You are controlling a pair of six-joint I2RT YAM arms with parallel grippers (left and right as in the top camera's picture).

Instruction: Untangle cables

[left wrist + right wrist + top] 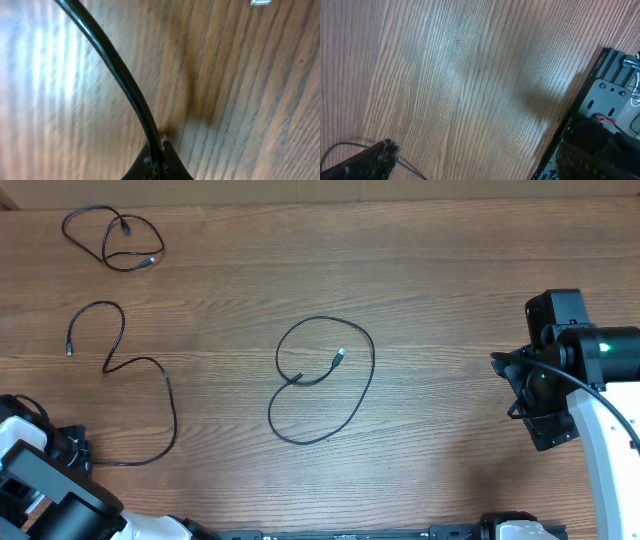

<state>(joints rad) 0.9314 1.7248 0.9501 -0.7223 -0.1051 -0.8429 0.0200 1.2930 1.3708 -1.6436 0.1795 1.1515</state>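
Three thin black cables lie apart on the wooden table. One is a small loop at the far left [112, 240]. One winds down the left side [150, 380] to my left gripper [80, 452]. One is a big loop in the middle [322, 380] with a silver plug inside it [339, 356]. In the left wrist view my left gripper [162, 146] is shut on that left cable [115, 65], which runs up and left from the jaws. My right gripper [512, 388] stands open and empty at the right, away from all the cables. Both of its fingers [372, 157] show in the right wrist view.
A small silver plug end [260, 2] shows at the top of the left wrist view. The table's edge and a black frame with electronics [600, 115] lie at the right of the right wrist view. A thin wire of the arm [340, 145] runs by the right finger.
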